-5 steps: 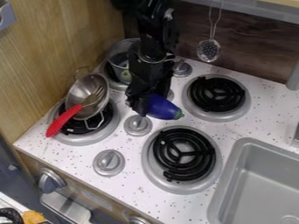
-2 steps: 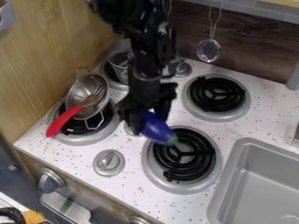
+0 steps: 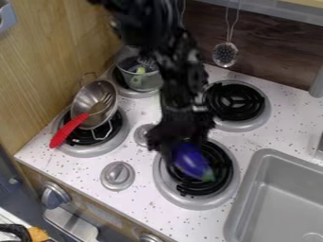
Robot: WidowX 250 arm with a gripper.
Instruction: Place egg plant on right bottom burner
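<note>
The black gripper (image 3: 180, 144) hangs over the upper left part of the right bottom burner (image 3: 221, 194), shut on the purple eggplant (image 3: 191, 160). Its green tip points down and to the right, above the black coil. Whether the eggplant touches the coil I cannot tell. The gripper covers the eggplant's upper end and part of the burner's back edge.
On the left bottom burner sits a metal strainer (image 3: 93, 100) with a red-handled utensil (image 3: 67, 130). A clear pot (image 3: 140, 78) stands on the left back burner. The right back burner (image 3: 243, 124) lies behind the gripper; the sink (image 3: 277, 198) is at the right.
The gripper and eggplant have moved down and to the right in the view, from between the burners to over the right bottom burner. The pot at the back left is now less covered by the arm.
</note>
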